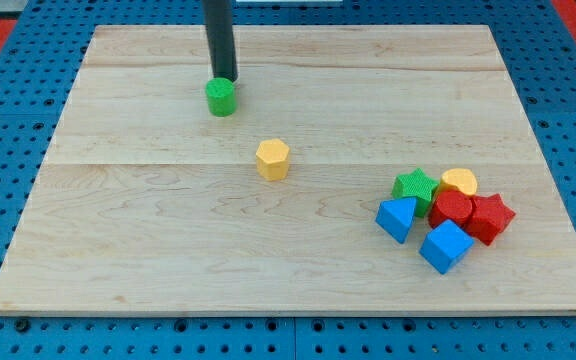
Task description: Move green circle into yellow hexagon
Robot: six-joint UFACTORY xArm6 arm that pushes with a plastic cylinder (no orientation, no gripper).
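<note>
The green circle [221, 97] is a small green cylinder on the wooden board, toward the view's upper left. My tip [224, 79] stands right behind it, at its top edge, touching or nearly touching it. The yellow hexagon [272, 159] lies apart from it, lower and to the view's right, near the board's middle. The rod rises straight up out of the view's top.
A cluster of blocks sits at the view's lower right: a green star [415, 187], a yellow block [459, 182], a red cylinder [453, 209], a red star [490, 217], a blue triangle [397, 218] and a blue cube [444, 246]. The wooden board [168, 250] lies on blue pegboard.
</note>
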